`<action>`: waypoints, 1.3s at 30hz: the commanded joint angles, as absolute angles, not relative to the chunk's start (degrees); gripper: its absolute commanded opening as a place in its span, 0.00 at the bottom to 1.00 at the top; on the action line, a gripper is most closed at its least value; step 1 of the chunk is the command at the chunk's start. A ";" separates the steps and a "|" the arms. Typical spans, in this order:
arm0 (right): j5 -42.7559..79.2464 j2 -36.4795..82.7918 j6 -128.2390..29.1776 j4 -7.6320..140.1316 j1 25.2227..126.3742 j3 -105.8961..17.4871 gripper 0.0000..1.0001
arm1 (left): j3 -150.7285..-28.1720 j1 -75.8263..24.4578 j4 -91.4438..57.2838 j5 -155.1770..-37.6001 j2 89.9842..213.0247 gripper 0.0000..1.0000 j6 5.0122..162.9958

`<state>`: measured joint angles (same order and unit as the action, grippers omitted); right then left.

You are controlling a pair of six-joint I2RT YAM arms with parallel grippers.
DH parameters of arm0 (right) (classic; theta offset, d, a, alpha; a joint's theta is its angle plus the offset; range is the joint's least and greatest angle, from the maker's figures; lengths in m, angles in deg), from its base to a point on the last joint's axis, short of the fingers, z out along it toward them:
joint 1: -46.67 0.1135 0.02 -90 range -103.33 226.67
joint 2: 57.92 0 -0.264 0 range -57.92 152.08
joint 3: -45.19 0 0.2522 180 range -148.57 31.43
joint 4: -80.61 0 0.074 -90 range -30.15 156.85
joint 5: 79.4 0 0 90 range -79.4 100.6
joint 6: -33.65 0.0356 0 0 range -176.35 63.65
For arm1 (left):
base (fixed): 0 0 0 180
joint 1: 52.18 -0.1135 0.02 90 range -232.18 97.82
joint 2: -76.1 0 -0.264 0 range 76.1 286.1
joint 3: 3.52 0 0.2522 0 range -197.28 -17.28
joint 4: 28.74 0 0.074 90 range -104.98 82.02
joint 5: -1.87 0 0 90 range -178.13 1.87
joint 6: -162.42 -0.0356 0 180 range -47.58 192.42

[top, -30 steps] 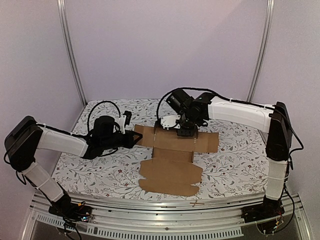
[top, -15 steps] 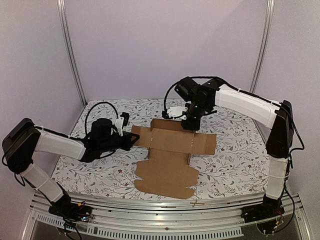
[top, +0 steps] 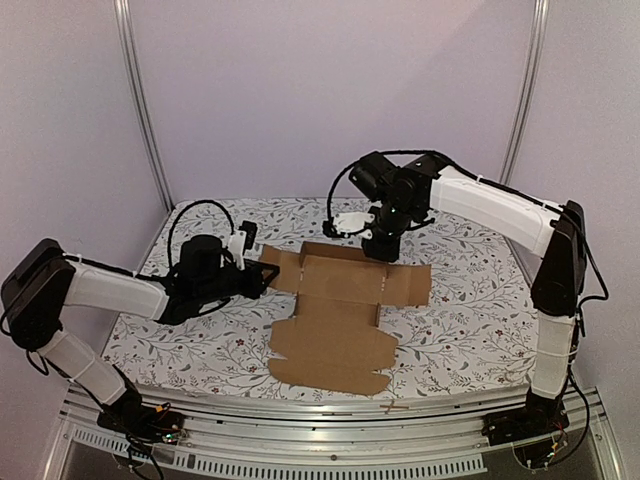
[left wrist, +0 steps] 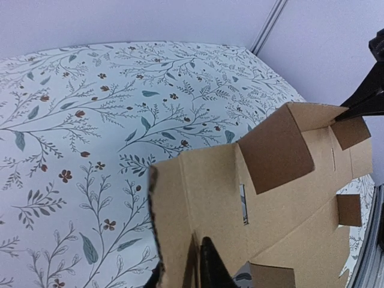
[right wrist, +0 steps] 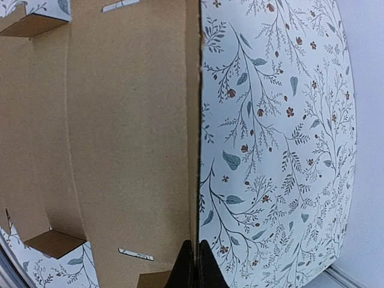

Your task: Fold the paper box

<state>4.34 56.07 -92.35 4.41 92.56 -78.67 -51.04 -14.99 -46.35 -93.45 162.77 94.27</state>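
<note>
The paper box (top: 335, 320) is a flat brown die-cut sheet lying mid-table, its left end flap and back flap raised. My left gripper (top: 265, 279) sits at the left end flap. In the left wrist view the box (left wrist: 282, 198) fills the right half, and the flap stands between the jaws of the left gripper (left wrist: 182, 258), which are narrowly apart. My right gripper (top: 379, 252) hangs over the back edge. In the right wrist view the gripper (right wrist: 195, 243) is pinched shut on the upright edge of the box (right wrist: 120, 138).
A floral cloth covers the table (top: 460, 320). Two aluminium posts (top: 143, 110) stand at the back corners against purple walls. A metal rail (top: 330, 415) runs along the near edge, and the sheet's scalloped front flap ends just short of it.
My right gripper rose from the sheet, lifting the back flap, and has closed tight on its edge. My left jaws have parted slightly around the left flap. The sheet shifted a little left.
</note>
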 commanded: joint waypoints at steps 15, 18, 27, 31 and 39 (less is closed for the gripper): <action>-19.24 54.25 -114.65 57.65 95.99 -55.64 0.00 | -40.83 -16.66 -37.54 -76.07 143.29 0.54 99.29; -20.79 52.55 -117.97 65.46 97.26 -50.49 0.00 | -41.38 -18.35 -36.02 -75.27 145.55 0.56 100.80; -24.09 52.87 -132.45 102.41 99.53 -34.78 0.00 | -47.35 -24.04 -35.38 -78.69 157.35 0.54 101.39; -25.41 52.56 -135.08 111.32 103.33 -28.28 0.00 | -47.67 -24.37 -35.97 -80.42 159.04 0.54 101.76; -29.76 55.73 -141.77 129.25 111.55 -17.27 0.00 | -46.08 -24.37 -36.66 -83.15 158.67 0.53 101.90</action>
